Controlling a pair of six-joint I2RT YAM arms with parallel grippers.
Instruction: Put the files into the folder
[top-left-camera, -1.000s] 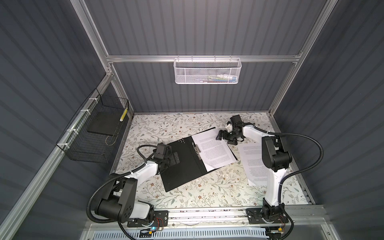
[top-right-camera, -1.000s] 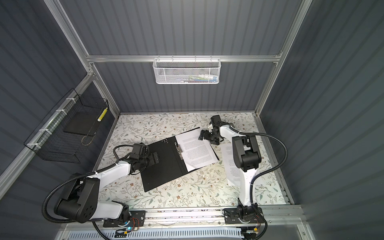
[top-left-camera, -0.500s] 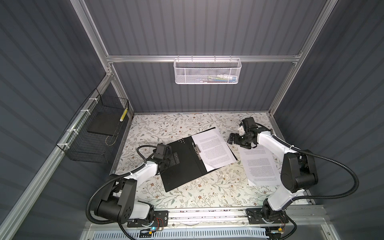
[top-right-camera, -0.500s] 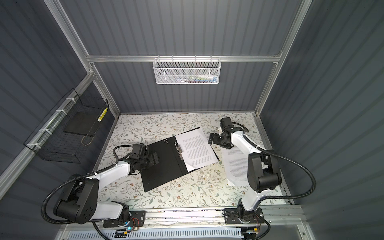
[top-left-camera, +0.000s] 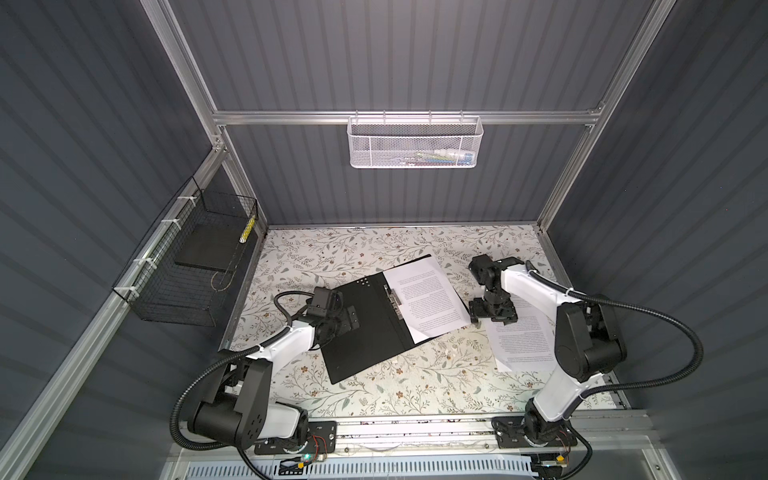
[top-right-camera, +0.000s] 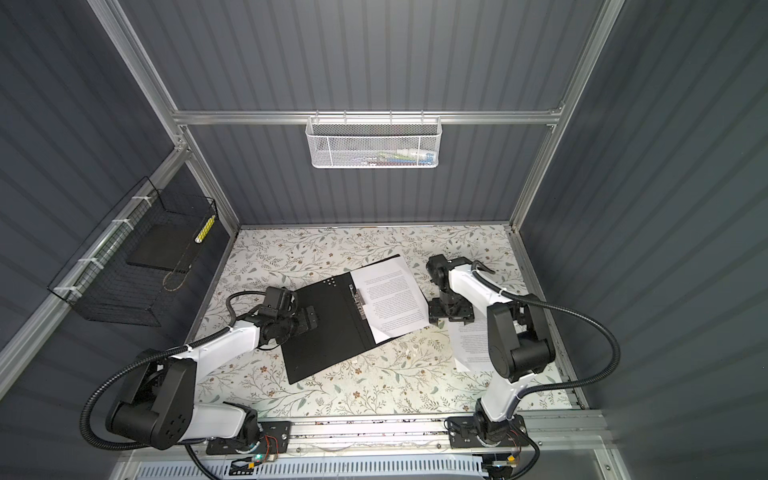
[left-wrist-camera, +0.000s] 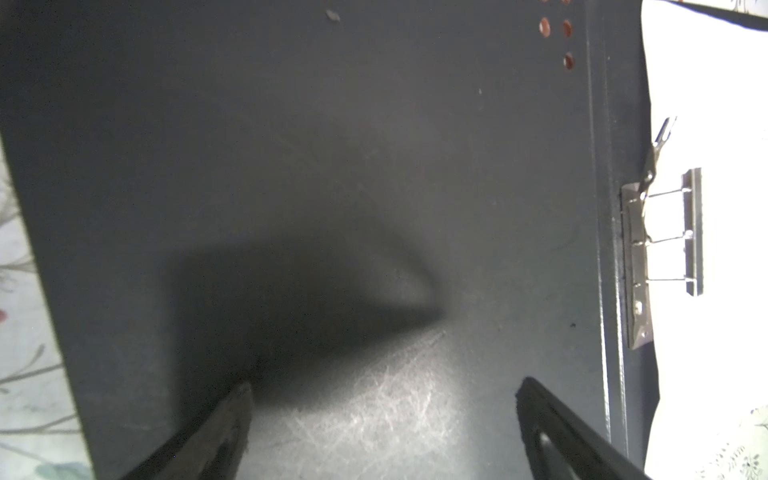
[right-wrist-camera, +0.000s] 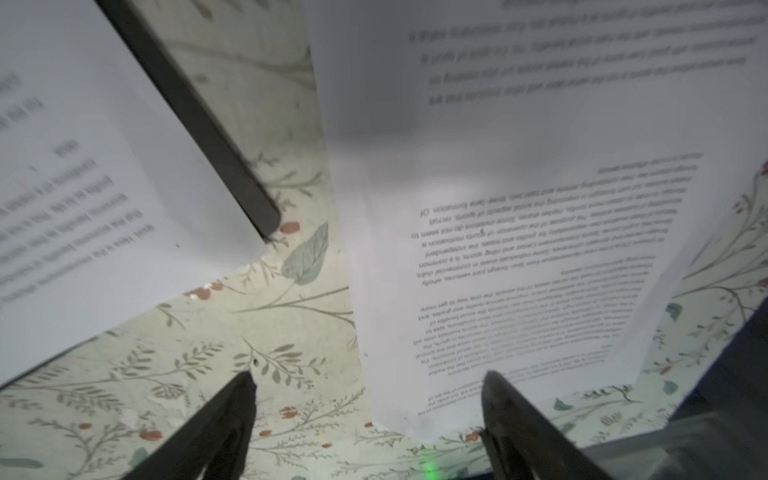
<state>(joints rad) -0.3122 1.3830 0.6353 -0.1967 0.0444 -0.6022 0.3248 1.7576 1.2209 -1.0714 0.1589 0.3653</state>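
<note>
Covering the right edge of the loose white printed paper sheet (top-left-camera: 521, 345) (top-right-camera: 469, 345) in both top views, the right arm hides that sheet's far corners, and its print is only a blur in the right wrist view. The floral-patterned tabletop (top-left-camera: 415, 386) bears the flat rectangular folder (top-left-camera: 374, 336), lying open with its black inside up and its outside hidden against the table. A black wire basket (top-left-camera: 187, 270) hangs on the side wall beyond the left gripper (top-left-camera: 350, 319), and a white mesh basket (top-left-camera: 415, 141) hangs on the back wall, its contents too small to name. The left gripper stands wide apart over the folder's bare cover (left-wrist-camera: 332, 166), with the metal spine clip (left-wrist-camera: 660, 249) ahead of it to one side. A second white printed sheet (top-left-camera: 428, 299) lies on the folder's other half, just beside the right gripper (right-wrist-camera: 368, 378). That gripper points down, fingers spread, empty, with the loose sheet's corner (right-wrist-camera: 519, 208) between them; contact cannot be told.
</note>
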